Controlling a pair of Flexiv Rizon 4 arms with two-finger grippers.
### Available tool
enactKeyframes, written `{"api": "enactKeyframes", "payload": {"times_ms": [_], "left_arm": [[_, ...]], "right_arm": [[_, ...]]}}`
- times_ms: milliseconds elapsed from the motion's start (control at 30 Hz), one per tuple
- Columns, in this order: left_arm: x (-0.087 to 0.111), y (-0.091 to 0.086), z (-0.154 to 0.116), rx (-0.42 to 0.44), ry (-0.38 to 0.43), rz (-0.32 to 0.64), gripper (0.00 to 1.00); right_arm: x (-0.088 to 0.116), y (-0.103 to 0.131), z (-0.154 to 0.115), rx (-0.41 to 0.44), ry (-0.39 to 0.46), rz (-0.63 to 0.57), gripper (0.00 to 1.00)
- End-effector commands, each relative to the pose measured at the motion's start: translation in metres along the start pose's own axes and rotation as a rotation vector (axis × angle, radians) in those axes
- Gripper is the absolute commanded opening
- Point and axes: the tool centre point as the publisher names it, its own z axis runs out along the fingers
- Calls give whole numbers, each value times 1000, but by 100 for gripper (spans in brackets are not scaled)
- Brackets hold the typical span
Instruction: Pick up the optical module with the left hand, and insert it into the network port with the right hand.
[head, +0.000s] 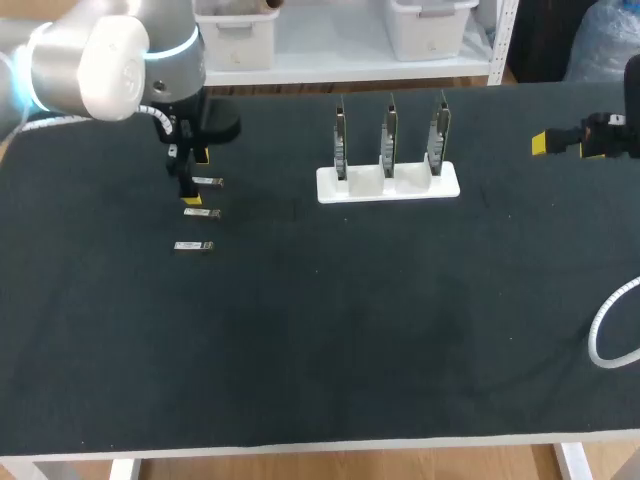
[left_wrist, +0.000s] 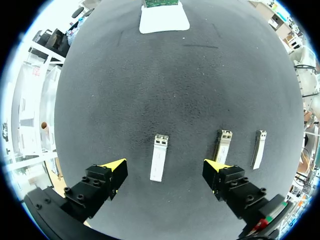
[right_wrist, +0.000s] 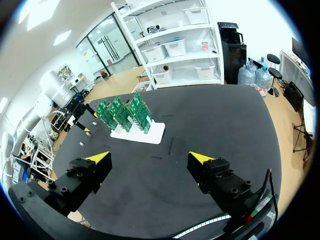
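Between the wide-open fingers of the left pincer (left_wrist: 165, 169), touching neither finger, one silver optical module (left_wrist: 159, 157) lies flat on the black table (left_wrist: 165, 85). This pincer holds nothing. Just outside one finger lie two more modules (left_wrist: 223, 145), side by side. Well ahead of the pincer is a white stand (left_wrist: 164, 20) carrying three upright green circuit boards (right_wrist: 122, 112). Well apart from all this, the right pincer (right_wrist: 150, 159) hovers above the table, open and empty.
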Motion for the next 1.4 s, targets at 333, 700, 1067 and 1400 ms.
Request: {"api": "enactKeyframes", "payload": {"times_ms": [333, 700, 1067, 1400], "left_arm": [[2, 9, 5, 30, 15, 3, 100], [5, 11, 7, 41, 31, -20, 100], [7, 11, 10, 52, 38, -36, 100], [10, 9, 12, 65, 29, -66, 0]], "right_arm": [[0, 0, 0, 0, 0, 0, 100], [0, 0, 0, 0, 0, 0, 100], [0, 0, 0, 0, 0, 0, 100], [0, 0, 0, 0, 0, 0, 100]]}}
